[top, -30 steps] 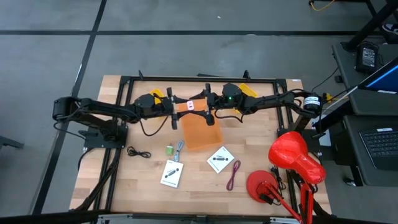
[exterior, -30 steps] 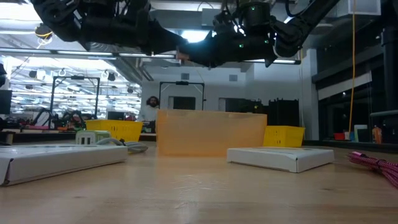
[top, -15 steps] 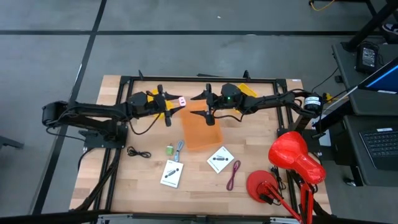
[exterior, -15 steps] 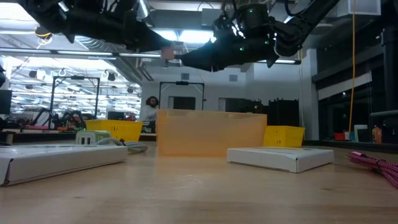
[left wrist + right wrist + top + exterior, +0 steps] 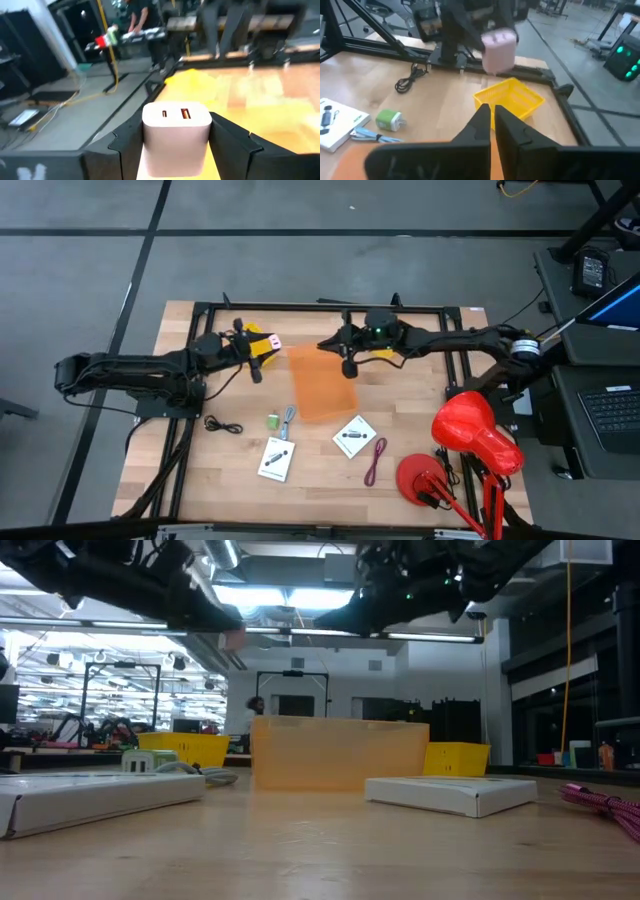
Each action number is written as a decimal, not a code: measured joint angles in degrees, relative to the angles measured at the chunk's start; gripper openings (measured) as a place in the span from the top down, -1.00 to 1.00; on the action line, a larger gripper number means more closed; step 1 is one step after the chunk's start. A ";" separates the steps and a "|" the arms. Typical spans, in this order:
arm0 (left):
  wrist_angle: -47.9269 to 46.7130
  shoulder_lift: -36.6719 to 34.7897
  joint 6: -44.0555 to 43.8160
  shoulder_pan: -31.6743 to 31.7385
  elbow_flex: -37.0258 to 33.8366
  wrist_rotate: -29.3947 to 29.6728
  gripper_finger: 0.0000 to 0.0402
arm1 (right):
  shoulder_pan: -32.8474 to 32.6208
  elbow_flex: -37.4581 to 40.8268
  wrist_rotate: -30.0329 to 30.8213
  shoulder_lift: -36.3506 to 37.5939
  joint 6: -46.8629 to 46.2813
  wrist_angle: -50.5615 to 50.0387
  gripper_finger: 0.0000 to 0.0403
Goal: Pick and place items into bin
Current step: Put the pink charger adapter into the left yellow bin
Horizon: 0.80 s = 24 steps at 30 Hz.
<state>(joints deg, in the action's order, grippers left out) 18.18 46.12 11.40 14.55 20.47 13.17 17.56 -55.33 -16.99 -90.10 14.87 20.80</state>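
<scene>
Gripping a pale pink block (image 5: 176, 134) with two slots, seemingly a charger, the left hand (image 5: 262, 350) hangs above the yellow basket (image 5: 509, 99).

Looks straight down from high above on the whole table (image 5: 230, 470) and both arms. Sits at tabletop height, facing level across into the room, some way in front of the orange bin (image 5: 340, 752). Rides each wrist, aimed forward past the fingers; shares the pink block (image 5: 176, 131) between both.
</scene>
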 joint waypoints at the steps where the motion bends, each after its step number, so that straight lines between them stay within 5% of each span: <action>1: -0.93 -0.18 -0.13 0.00 0.00 0.34 0.07 | -0.04 0.00 -0.01 0.83 0.21 -1.02 0.94; 11: -13.17 -3.48 -6.71 -0.02 0.00 11.98 0.07 | -0.08 0.92 2.19 3.58 -2.12 -2.04 0.99; 19: -17.47 -6.84 -8.78 -0.02 0.26 13.26 0.07 | -0.85 11.96 8.33 3.80 -7.08 11.59 1.00; 24: -34.15 -7.30 -17.34 -0.02 6.57 16.94 0.07 | -0.85 18.26 8.41 3.80 -8.88 19.46 1.00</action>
<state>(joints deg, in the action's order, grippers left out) -15.96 38.82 -5.94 14.52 27.04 30.10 16.71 -37.07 -8.58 -86.30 5.99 40.26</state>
